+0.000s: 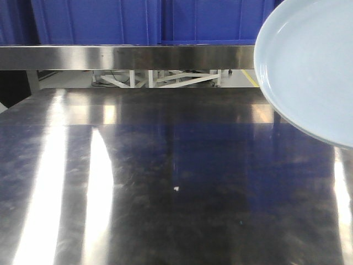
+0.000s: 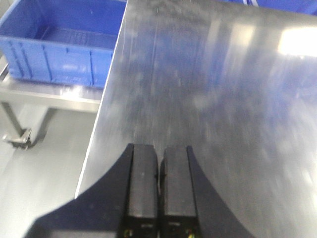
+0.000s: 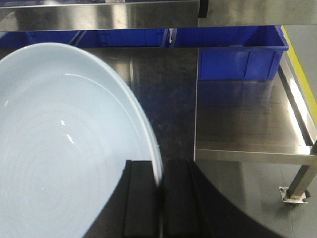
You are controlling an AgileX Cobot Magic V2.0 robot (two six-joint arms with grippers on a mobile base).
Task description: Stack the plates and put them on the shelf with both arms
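Observation:
One pale blue-white plate (image 1: 309, 66) hangs tilted in the air at the right of the front view, above the steel table (image 1: 165, 182). In the right wrist view the same plate (image 3: 59, 148) fills the left side, and my right gripper (image 3: 159, 171) is shut on its rim. My left gripper (image 2: 159, 153) is shut and empty, hovering over the steel table (image 2: 208, 89) near its left edge. The second plate is out of view. Neither gripper shows in the front view.
A steel shelf rail (image 1: 127, 56) runs across the back with blue crates (image 1: 110, 22) behind it. A blue crate (image 2: 59, 47) sits on a lower steel shelf left of the table. Another blue crate (image 3: 237, 54) sits on a side shelf at the right.

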